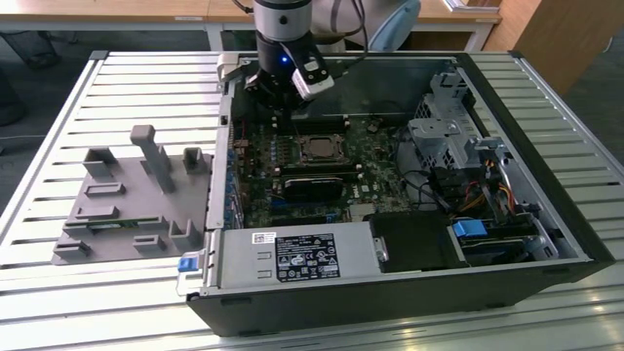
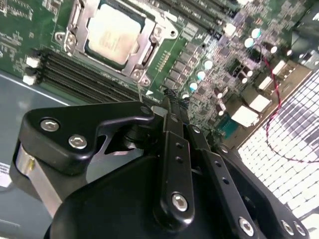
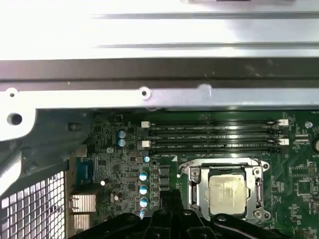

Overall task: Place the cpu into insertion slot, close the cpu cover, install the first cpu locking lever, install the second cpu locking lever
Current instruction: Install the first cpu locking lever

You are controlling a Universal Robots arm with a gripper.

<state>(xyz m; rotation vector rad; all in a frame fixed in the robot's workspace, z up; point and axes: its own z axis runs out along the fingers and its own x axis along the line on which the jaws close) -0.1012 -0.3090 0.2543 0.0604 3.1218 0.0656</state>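
The cpu (image 1: 317,148) lies flat in the insertion slot on the green board, its silvery-beige face up, seen in both wrist views (image 2: 112,32) (image 3: 227,191). The cpu cover (image 3: 198,191) lies down around it as a metal frame (image 2: 149,35). A thin lever rod (image 3: 214,160) runs along the frame's edge. My gripper (image 1: 291,108) hangs above the board towards the case's far wall, short of the socket. Its black fingers (image 2: 172,144) are shut together, tips (image 3: 169,199) touching, with nothing between them.
Black memory slots (image 3: 214,137) lie between the socket and the case wall (image 3: 149,94). A black card (image 1: 312,186), the power supply (image 1: 292,256) and a drive cage (image 1: 439,139) fill the case. A grey fixture (image 1: 127,197) stands at the exterior view's left.
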